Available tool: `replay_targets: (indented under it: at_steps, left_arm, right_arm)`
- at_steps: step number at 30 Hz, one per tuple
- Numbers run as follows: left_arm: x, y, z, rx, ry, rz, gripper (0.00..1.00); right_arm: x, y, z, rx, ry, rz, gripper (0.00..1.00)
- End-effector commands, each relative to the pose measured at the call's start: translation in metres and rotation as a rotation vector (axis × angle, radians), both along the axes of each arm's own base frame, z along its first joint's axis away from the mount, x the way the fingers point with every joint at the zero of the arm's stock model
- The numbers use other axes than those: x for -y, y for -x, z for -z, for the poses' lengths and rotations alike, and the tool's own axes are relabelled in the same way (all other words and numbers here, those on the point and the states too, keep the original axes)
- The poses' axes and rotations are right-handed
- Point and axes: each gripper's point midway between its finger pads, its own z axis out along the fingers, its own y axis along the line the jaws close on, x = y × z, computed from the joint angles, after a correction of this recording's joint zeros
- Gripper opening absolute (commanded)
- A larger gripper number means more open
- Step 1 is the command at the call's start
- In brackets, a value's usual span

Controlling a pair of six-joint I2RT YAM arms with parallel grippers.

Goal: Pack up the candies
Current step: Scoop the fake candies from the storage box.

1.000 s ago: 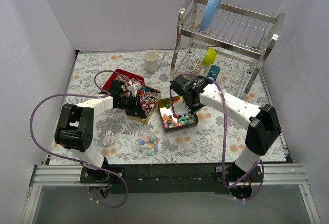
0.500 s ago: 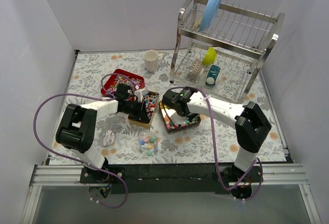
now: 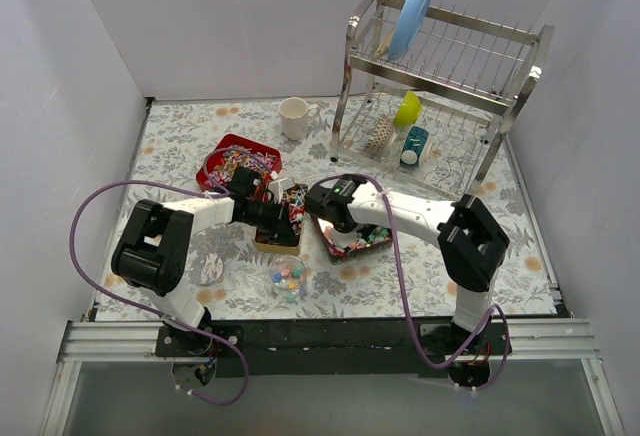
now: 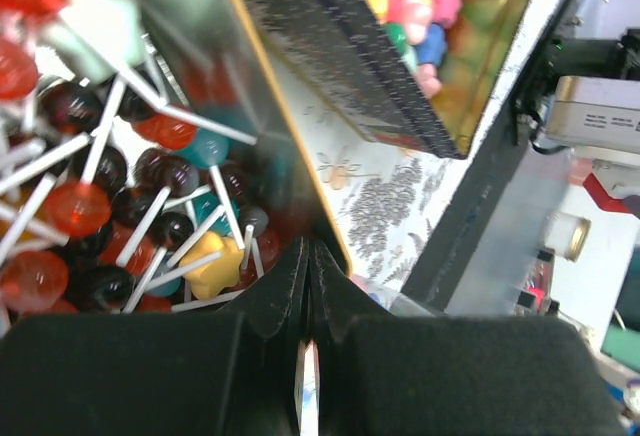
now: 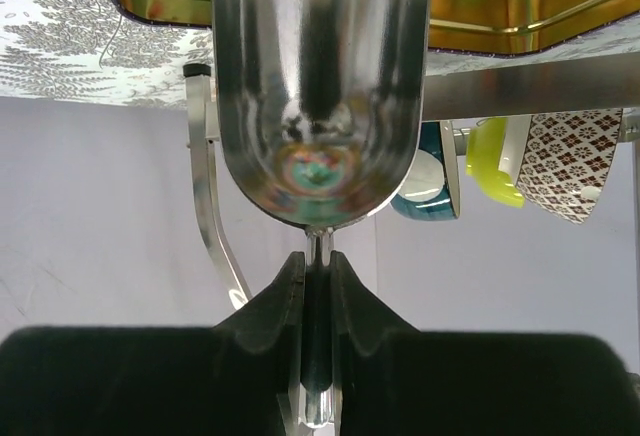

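Pastel candies (image 3: 362,238) fill a gold tin (image 3: 345,253) at table centre, also in the left wrist view (image 4: 420,1). My right gripper (image 3: 333,212) is at this tin's left end, shut on the handle of a shiny metal scoop (image 5: 320,86); the scoop's bowl points at the tin's rim (image 5: 500,41). My left gripper (image 3: 266,212) is shut on the wall of a second gold tin (image 3: 272,241) that holds lollipops (image 4: 110,206). A small glass bowl (image 3: 287,277) in front holds several coloured candies.
A red tray (image 3: 222,148) of wrapped sweets sits behind the left gripper. An empty small glass (image 3: 207,272) stands at front left. A white mug (image 3: 293,117) is at the back. The dish rack (image 3: 440,86) with a blue plate and cups fills the back right.
My right gripper has turned with the scoop, almost in place by the candy tin. The left gripper and lollipop tin have shifted slightly right and nearer.
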Motion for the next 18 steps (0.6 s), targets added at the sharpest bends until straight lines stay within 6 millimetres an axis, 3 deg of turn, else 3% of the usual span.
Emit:
replay_targets:
  at_steps: [1,7,14,18]
  left_arm:
    - [0.017,0.01,-0.015,-0.005,0.097,0.067,0.0]
    - [0.025,0.019,-0.015,-0.042,0.142,0.103,0.0]
    - [0.034,0.015,-0.013,-0.064,0.156,0.115,0.0]
    - [0.042,0.012,-0.014,-0.067,0.177,0.13,0.0]
  right_arm:
    - [0.006,0.021,0.013,-0.211,-0.022,-0.037,0.01]
    - [0.017,0.015,0.01,-0.212,-0.151,0.099,0.01]
    - [0.027,0.032,0.023,-0.234,-0.2,0.217,0.01]
    - [0.022,0.032,0.027,-0.221,-0.234,0.278,0.01]
